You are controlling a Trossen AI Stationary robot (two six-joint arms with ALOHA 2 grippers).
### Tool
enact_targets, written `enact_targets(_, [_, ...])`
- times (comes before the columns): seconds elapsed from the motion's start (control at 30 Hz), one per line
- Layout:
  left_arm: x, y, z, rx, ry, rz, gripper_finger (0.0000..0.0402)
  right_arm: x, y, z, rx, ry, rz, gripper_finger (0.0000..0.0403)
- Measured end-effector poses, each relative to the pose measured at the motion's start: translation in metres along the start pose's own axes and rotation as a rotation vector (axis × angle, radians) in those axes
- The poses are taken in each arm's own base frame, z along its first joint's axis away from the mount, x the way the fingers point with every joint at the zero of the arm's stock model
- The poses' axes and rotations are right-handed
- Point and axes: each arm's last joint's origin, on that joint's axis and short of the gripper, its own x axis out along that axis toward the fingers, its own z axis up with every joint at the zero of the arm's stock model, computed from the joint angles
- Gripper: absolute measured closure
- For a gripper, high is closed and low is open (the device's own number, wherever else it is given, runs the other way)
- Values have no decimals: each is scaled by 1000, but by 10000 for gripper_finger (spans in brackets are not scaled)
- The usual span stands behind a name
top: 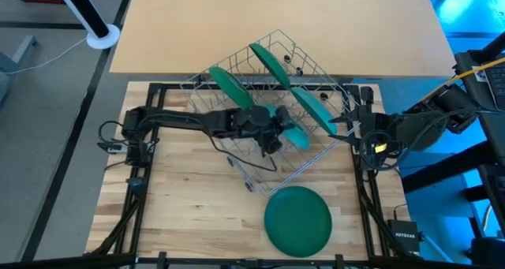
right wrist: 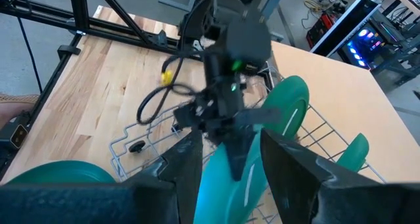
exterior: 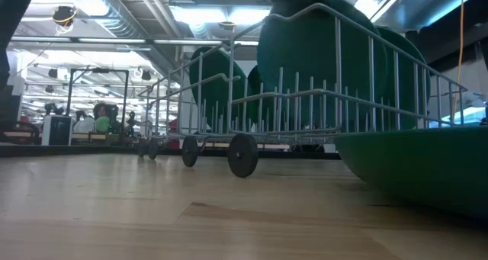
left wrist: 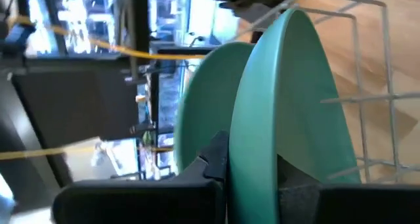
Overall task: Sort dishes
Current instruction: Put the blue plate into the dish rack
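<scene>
Wooden table [top: 197, 206] carried the tilted wire rack [top: 272, 103], plates standing on edge in its slots. One plate [top: 298, 220] lay flat nearby, unsorted. Left gripper [top: 278, 132] clamped a plate [left wrist: 289, 99] upright for slotting. Right gripper [right wrist: 226, 159] waited beside, jaws apart.

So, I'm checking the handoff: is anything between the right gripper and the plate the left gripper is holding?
Yes, another green plate standing in the rack. The left gripper is shut on the plate over the wire rack; the right gripper, open, is by the other plate's edge.

A robotics lab: exposed ceiling ducts [exterior: 99, 16], workstations (lit computer towers [right wrist: 354, 33]) behind the workbench [top: 197, 198]
</scene>
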Motion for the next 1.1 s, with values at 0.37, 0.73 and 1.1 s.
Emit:
enact_targets(0.37, [27, -29, 12, 205, -9, -74, 364, 0, 0, 0, -24, 0, 0, 244])
enact_targets(0.73, [23, -33, 35, 159, -20, -42, 304, 0, 0, 0, -25, 1, 8, 244])
enact_targets(1.1, [17, -33, 51, 11, 7, -11, 244, 0, 0, 0, -23, 1, 8, 244])
